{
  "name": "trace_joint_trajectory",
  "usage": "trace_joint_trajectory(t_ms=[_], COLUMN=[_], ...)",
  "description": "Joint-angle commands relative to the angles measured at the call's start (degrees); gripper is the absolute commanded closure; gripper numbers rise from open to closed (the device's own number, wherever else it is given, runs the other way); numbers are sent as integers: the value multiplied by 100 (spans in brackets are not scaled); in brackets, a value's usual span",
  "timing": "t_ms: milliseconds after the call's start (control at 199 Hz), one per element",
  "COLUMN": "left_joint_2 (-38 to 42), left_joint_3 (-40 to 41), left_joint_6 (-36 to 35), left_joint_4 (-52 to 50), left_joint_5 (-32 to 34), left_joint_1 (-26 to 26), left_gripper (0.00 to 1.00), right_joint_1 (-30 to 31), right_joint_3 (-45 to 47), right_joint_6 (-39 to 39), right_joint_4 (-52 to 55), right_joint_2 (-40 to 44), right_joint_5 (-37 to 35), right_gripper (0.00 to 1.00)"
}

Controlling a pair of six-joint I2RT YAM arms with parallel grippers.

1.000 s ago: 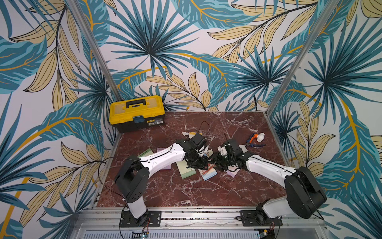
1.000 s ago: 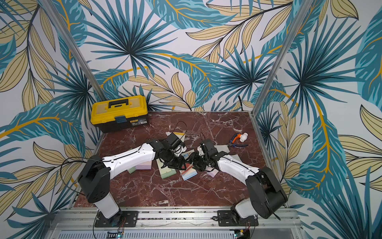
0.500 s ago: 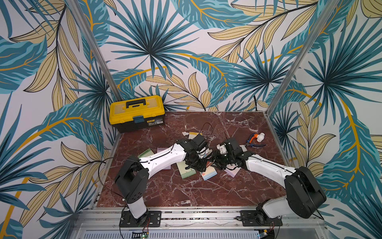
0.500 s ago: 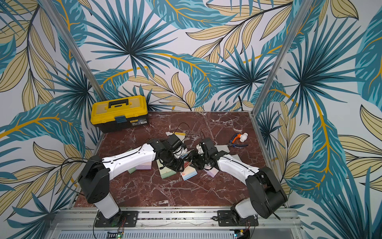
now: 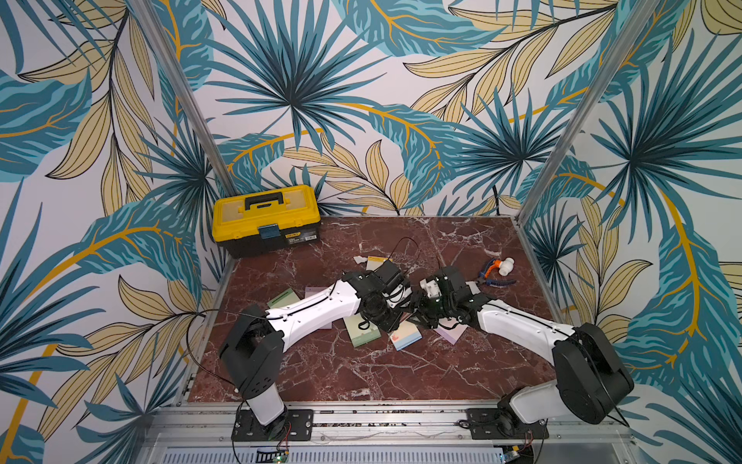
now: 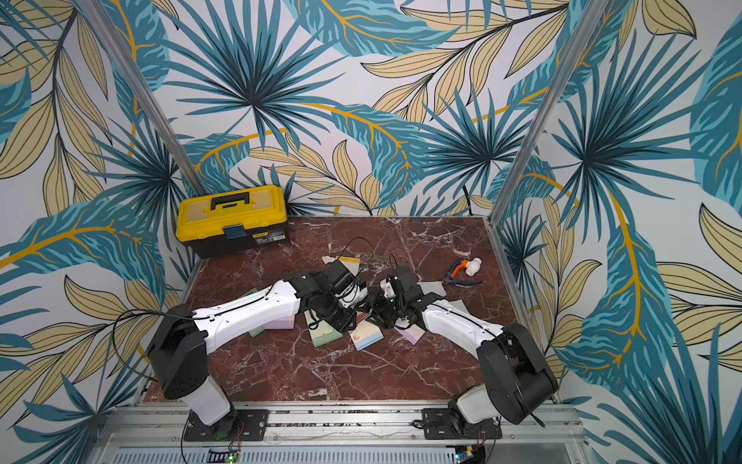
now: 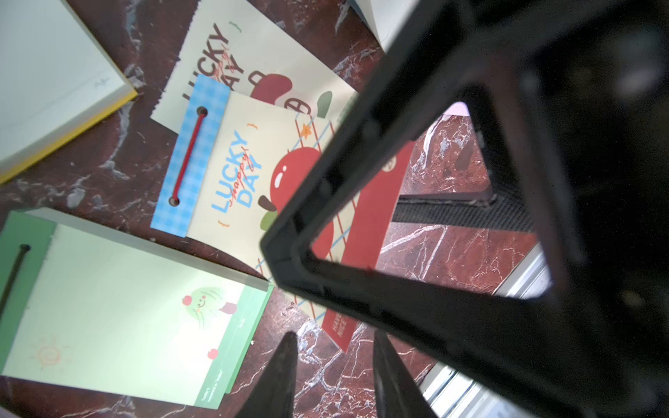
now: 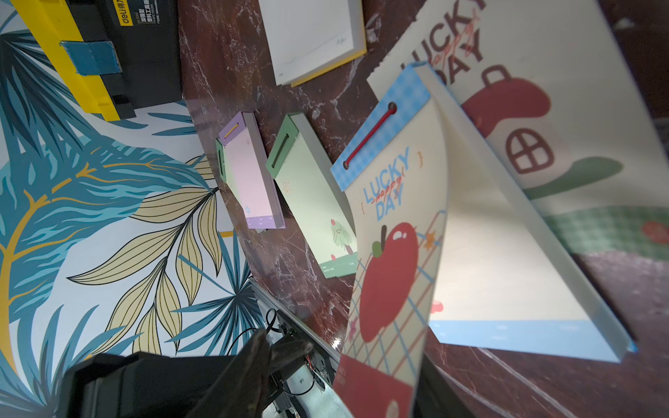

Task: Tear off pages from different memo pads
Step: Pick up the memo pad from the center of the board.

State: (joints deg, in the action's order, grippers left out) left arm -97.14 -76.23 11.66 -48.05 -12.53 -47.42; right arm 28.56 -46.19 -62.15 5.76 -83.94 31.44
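In both top views, the left hand [image 5: 395, 321] and the right hand [image 5: 417, 319] hang tip to tip at the centre of the red-brown marble counter [image 5: 361, 373], over a blue-edged memo pad [image 5: 406, 337]. A pale green memo pad [image 5: 361, 333] lies at its 9 o'clock and a lilac pad [image 5: 451, 333] at its 3 o'clock. A yellow plastic toolbox [image 5: 267, 219] stands at the counter's 11 o'clock corner.

The left wrist view shows the left hand released. Its two fingers stand apart, and the red corner of the apple-printed cover page [image 7: 239, 163] lies between their tips, clear of both. A torn cream "LUCKY DAY" house sheet [image 7: 253, 54] lies partly under the pad's bound end.

The right wrist view shows that cover page curling up off the pad's block, bound at the blue checked strip [image 8: 380, 115]. Its free end runs toward the right hand; whether that hand is clenched on it cannot be told.
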Motion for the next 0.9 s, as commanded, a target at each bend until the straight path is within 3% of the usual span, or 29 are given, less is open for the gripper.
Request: trace_joint_trajectory(t_ms=[0,683,899], left_joint_2=[-33,-112,-136], left_joint_3=[-34,-81,-78], left_joint_6=[-96,3,-53], left_joint_4=[-21,-90,-93], left_joint_5=[113,402,287], left_joint_1=[-5,-9,-5], left_gripper=[66,78,95], right_joint_1=[32,42,37], right_joint_3=[-10,172,173], right_joint_6=[-56,-166,-137], right_joint_4=[-194,-499,-301], right_joint_2=[-2,-19,38], right_joint_5=[112,170,-37], right_gripper=[44,44,41])
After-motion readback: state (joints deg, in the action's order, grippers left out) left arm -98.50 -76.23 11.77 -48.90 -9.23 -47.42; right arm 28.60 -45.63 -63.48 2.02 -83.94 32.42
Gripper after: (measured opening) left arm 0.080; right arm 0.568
